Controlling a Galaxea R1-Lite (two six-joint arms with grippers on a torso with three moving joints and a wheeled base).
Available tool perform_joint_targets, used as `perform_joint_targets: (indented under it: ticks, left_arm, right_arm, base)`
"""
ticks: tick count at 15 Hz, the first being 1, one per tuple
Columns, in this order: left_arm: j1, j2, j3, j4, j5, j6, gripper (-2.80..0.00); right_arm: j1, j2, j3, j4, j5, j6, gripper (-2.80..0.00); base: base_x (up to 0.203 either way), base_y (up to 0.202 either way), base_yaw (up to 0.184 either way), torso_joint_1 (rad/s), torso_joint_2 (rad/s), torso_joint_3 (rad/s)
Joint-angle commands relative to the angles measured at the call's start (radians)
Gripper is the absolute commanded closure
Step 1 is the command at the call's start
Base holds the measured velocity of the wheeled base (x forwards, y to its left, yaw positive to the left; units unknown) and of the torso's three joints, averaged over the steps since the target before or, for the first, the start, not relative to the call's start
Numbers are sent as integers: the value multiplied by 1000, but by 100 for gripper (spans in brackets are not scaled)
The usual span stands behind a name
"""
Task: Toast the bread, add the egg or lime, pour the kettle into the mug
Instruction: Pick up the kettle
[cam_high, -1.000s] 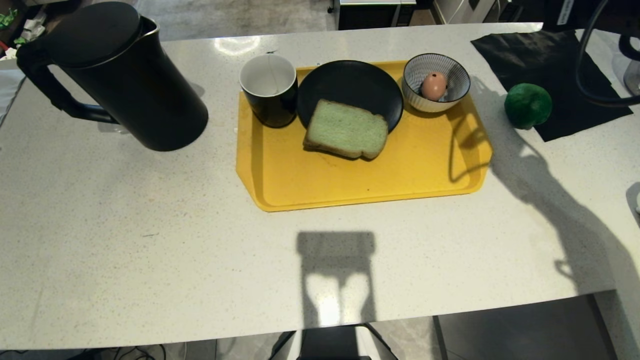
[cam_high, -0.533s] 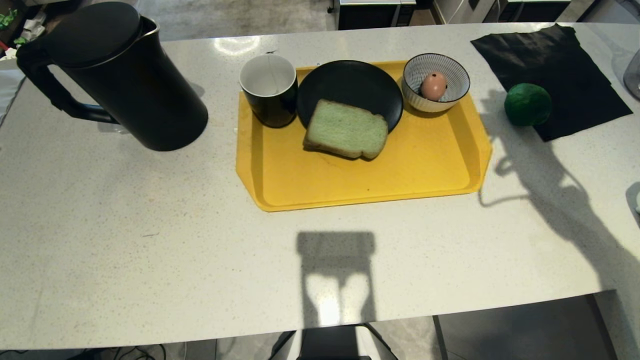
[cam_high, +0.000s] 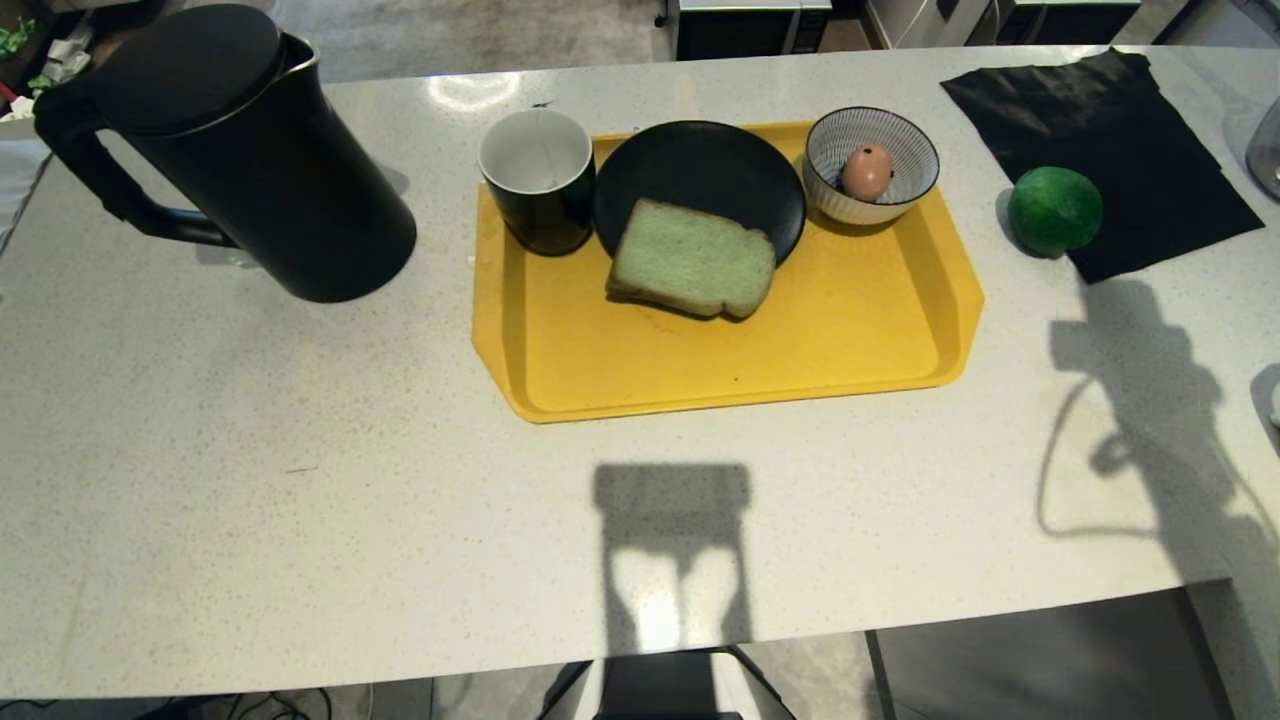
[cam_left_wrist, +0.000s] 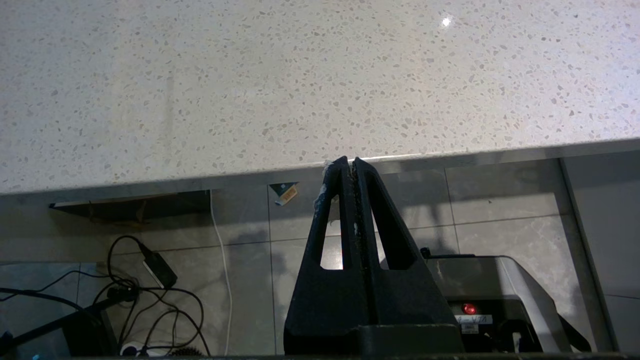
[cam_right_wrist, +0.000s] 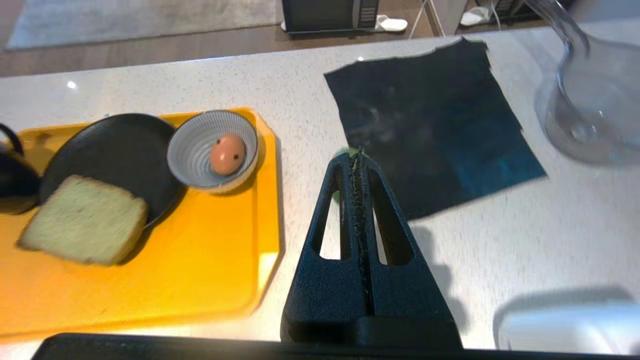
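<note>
The bread (cam_high: 693, 258) lies half on a black plate (cam_high: 700, 165) on the yellow tray (cam_high: 720, 370). Beside the plate stands the mug (cam_high: 540, 175), white inside. The egg (cam_high: 868, 172) rests in a striped bowl (cam_high: 905, 150). The lime (cam_high: 1054, 210) sits at the edge of a black cloth (cam_high: 1100, 130). At far left stands the black kettle (cam_high: 240, 150). My right gripper (cam_right_wrist: 356, 157) is shut and empty above the counter, its tips covering most of the lime (cam_right_wrist: 337, 196). My left gripper (cam_left_wrist: 348, 162) is shut, parked above the counter's front edge. Neither gripper shows in the head view.
A clear glass jug (cam_right_wrist: 590, 110) stands right of the black cloth. A white object (cam_right_wrist: 565, 325) lies at the counter's near right. The right arm's shadow (cam_high: 1150, 400) falls on the counter right of the tray. Cables (cam_left_wrist: 150, 280) lie on the floor below.
The right arm's cable has left the head view's upper right, and its shadow slid from beside the bowl toward the counter's near right. Nothing on the counter has moved.
</note>
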Motion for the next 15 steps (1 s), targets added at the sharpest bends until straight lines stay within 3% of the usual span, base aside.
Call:
perform_joint_targets:
  ticks: [1,9,15]
  left_arm:
    - [0,-1,15,-1,1,-1,0]
    - [0,-1,15,-1,1,-1,0]
    - [0,-1,15,-1,1,-1,0]
  right_arm:
    - [-19,-191,104,4,8,21,0]
    - [-102,-614,366,53,77,132,0]
    - [-90,-840,681,55,78,130,0]
  base:
    - [0,0,0,0,0,0]
    - [0,0,0,0,0,0]
    - [0,0,0,0,0,0]
